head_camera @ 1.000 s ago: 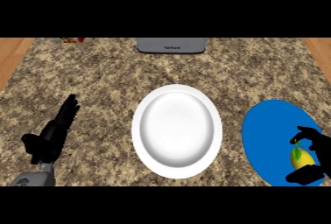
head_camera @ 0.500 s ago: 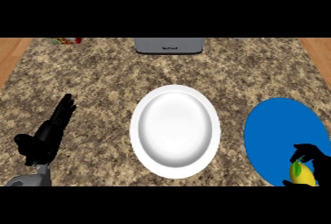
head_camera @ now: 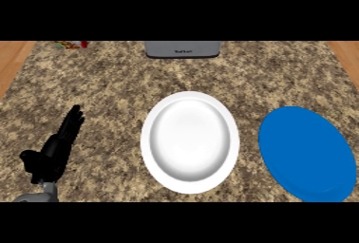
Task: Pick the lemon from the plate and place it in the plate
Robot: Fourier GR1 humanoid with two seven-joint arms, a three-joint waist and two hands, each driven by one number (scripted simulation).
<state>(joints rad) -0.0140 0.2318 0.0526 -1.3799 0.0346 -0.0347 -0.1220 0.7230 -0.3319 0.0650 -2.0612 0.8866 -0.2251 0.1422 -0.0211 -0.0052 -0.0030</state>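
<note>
No lemon or right hand in view now, left hand (head_camera: pixel 52 152) rests open, holding nothing, at 8 o'clock of white plate (head_camera: pixel 189 142); blue plate (head_camera: pixel 305 152) at 3; you'd prob cup its light, firm, roll-prone body round the middle.

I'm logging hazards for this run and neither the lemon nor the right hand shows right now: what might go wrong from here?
1. The lemon and right hand are out of view, so the hold can't be checked.
2. The white plate sits close beside the blue plate; a returning hand might clip either rim.
3. The left hand rests open, far from helping.
</note>
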